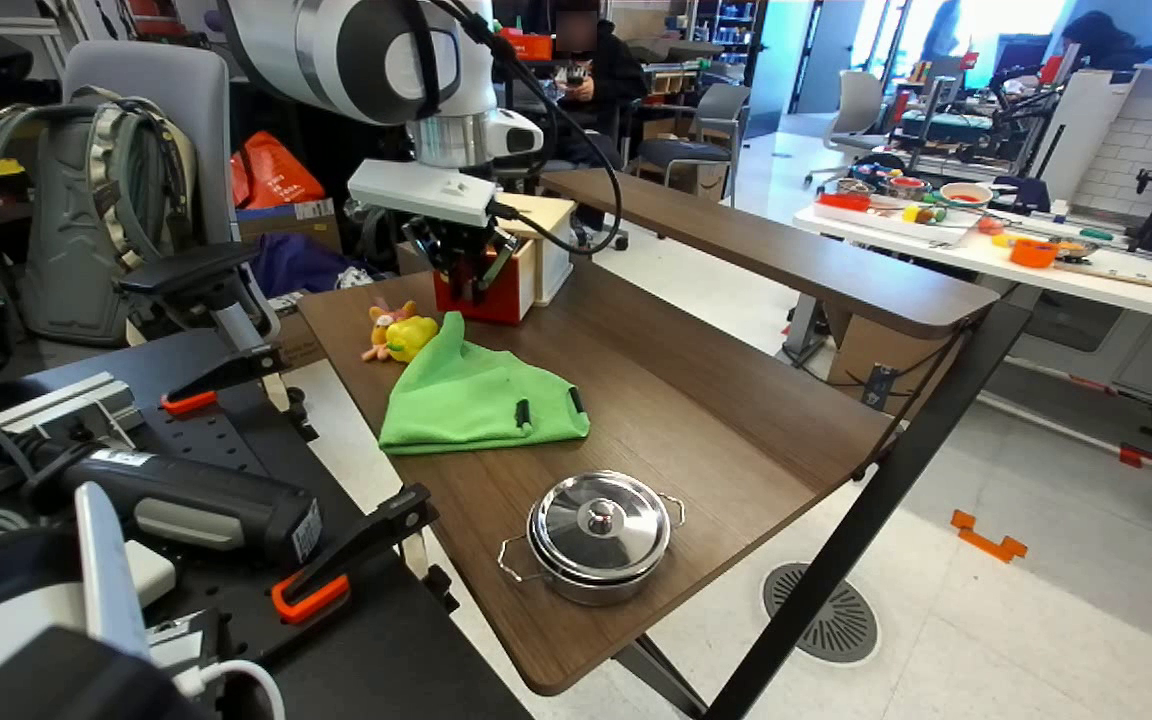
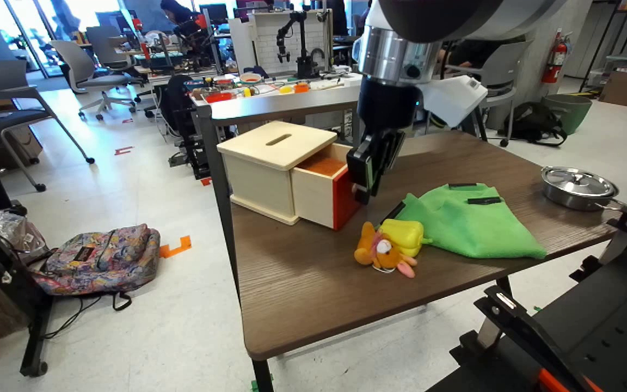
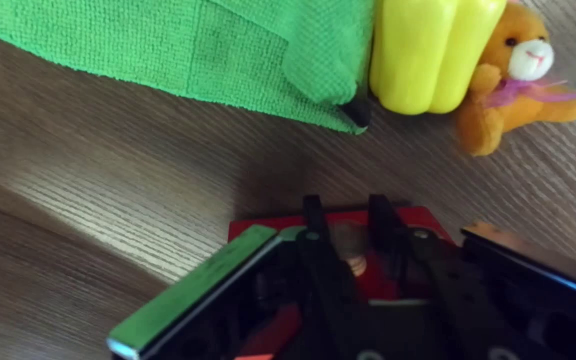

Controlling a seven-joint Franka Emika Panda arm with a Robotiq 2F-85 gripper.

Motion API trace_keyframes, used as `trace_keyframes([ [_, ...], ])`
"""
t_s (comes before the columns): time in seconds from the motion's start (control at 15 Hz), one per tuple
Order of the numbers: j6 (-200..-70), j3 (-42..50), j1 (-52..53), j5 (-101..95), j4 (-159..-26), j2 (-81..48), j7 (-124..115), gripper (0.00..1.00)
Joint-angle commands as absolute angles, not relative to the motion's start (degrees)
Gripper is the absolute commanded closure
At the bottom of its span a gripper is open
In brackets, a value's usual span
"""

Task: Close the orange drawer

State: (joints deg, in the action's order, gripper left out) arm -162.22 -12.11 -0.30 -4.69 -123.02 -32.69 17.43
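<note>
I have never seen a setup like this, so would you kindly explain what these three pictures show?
The machine is a single robot arm ending in two black fingers. Two pictures come from cameras outside the robot, looking at the scene from different places; the third comes from a camera on its wrist, looking down past the fingers.

On the table are a small wooden box with its red-fronted drawer pulled partly out, a green cloth, a yellow pepper, an orange plush and a lidded pot. The pepper lies between the cloth and the plush.

The job is to close the drawer. In the wrist view the fingers stand on either side of what looks like its knob; I cannot tell whether they grip it.
</note>
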Motion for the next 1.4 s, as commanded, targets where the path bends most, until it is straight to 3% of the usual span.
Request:
trace_keyframes([
  [0.0, -164.09, -14.13, -1.37, -2.59, -122.07, -32.63, 17.81, 0.93],
  [1.33, -159.63, -13.47, 0.88, -2.08, -111.26, -37.57, 15.96, 0.93],
])
